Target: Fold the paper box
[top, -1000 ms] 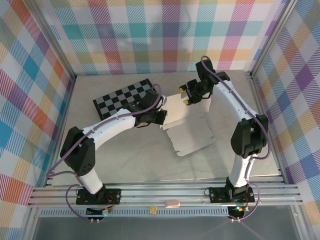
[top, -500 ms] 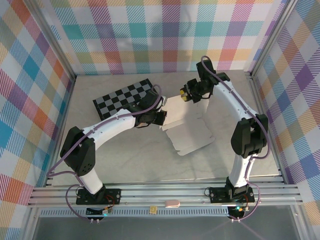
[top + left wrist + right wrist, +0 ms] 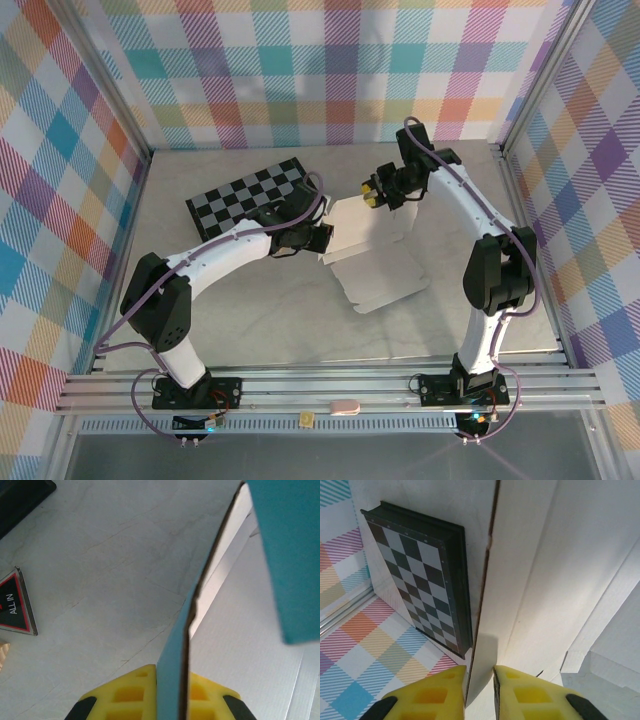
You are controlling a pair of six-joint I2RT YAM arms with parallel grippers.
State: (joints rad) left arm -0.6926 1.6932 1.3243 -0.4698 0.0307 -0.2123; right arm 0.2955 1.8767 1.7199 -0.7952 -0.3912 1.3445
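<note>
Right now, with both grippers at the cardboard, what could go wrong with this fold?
1. The left gripper pinches a thin edge of the paper box, the right gripper is slightly open around the cardboard; a hard pull could tear or miscrease it.
2. The left gripper's narrow pinch might slip.
3. The chessboard lies close beside the raised panel and could snag it.

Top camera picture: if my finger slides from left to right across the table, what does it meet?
First the checkered board → left gripper, pinching the box's edge → paper box → right arm.
</note>
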